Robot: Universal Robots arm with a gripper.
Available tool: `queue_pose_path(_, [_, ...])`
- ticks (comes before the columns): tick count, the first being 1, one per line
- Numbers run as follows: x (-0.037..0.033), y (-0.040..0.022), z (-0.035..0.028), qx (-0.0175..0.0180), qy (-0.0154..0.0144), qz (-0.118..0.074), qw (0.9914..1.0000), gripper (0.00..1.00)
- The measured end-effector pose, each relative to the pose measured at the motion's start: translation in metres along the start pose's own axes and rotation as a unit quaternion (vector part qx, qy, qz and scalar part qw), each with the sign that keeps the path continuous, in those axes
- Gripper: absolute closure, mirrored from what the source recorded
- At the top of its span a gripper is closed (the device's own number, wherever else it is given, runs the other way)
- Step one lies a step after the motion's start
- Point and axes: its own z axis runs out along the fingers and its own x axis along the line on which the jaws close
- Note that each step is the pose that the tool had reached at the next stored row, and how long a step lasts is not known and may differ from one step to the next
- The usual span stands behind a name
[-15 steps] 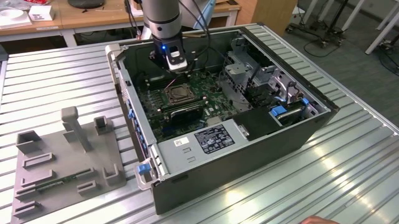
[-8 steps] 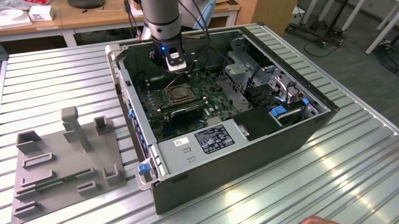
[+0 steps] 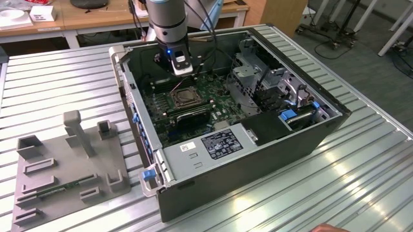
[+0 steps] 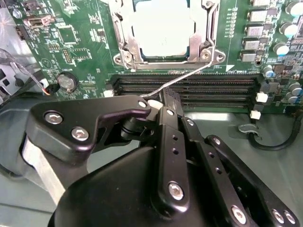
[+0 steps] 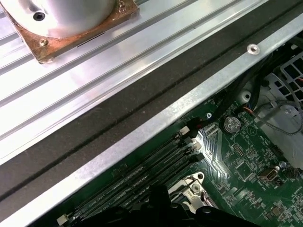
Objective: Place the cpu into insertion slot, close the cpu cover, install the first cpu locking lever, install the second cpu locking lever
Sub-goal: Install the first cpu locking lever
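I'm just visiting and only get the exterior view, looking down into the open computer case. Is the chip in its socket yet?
Observer: Yes. In the second wrist view the cpu sits seated, with the cpu cover closed around it.
Operator: What's the end effector next to?
Observer: A thin wire locking lever slants from the cover's corner to the tip of the end effector.

Ribbed silvery tabletop (image 3: 58, 82) is carrying an open dark computer case (image 3: 258, 164), lying on its side with the opening facing up. Grey fixture plate (image 3: 65, 179) with upright blocks is sitting flat near it, toward the exterior view's left. In the first wrist view, a round metal base (image 5: 71, 14) on a brown plate (image 5: 45, 49) is standing on the slats.
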Motion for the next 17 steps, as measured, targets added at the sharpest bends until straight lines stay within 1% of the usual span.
queue_pose_path(2, [0.0000, 0.0000, 0.0000, -0.0084, 0.0057, 0.002, 0.99995, 0.89])
queue_pose_path(3, [0.0000, 0.0000, 0.0001, -0.0093, 0.0063, 0.002, 0.99993, 0.89])
queue_pose_path(9, [-0.0013, -0.0018, -0.0002, -0.0093, 0.0064, 0.002, 0.99993, 0.89])
queue_pose_path(17, [-0.0024, -0.0039, 0.0026, -0.0093, 0.0067, 0.002, 0.99993, 0.89])
